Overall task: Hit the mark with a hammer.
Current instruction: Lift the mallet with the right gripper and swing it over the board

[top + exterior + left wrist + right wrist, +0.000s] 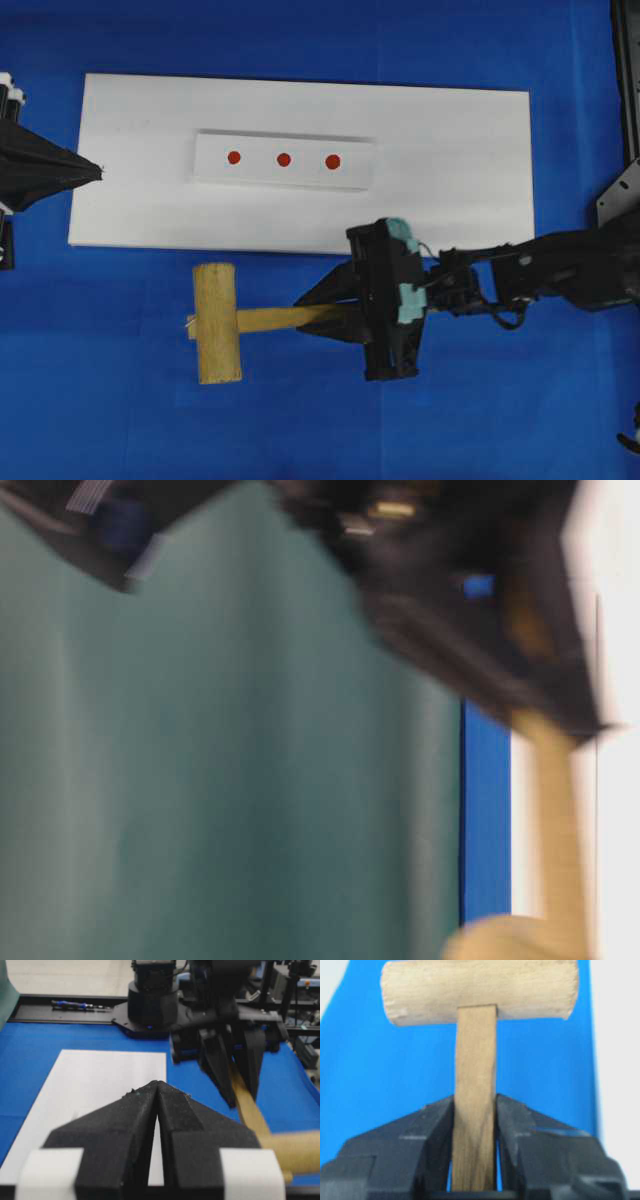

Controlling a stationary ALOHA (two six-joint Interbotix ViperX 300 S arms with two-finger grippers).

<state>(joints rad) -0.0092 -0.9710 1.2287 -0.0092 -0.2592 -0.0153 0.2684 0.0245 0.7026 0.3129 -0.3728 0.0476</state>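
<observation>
The hammer is a light wooden mallet held up above the blue cloth, head to the left, handle pointing right. My right gripper is shut on that handle; in the right wrist view both fingers press the handle below the head. The mark is the middle red dot of three on a white strip, beyond the hammer. My left gripper is shut and empty at the white board's left edge, its tips closed together. The blurred table-level view shows the handle.
A large white board carries the strip. Blue cloth covers the table around it. The right arm stretches in from the right edge. A green sheet fills most of the table-level view.
</observation>
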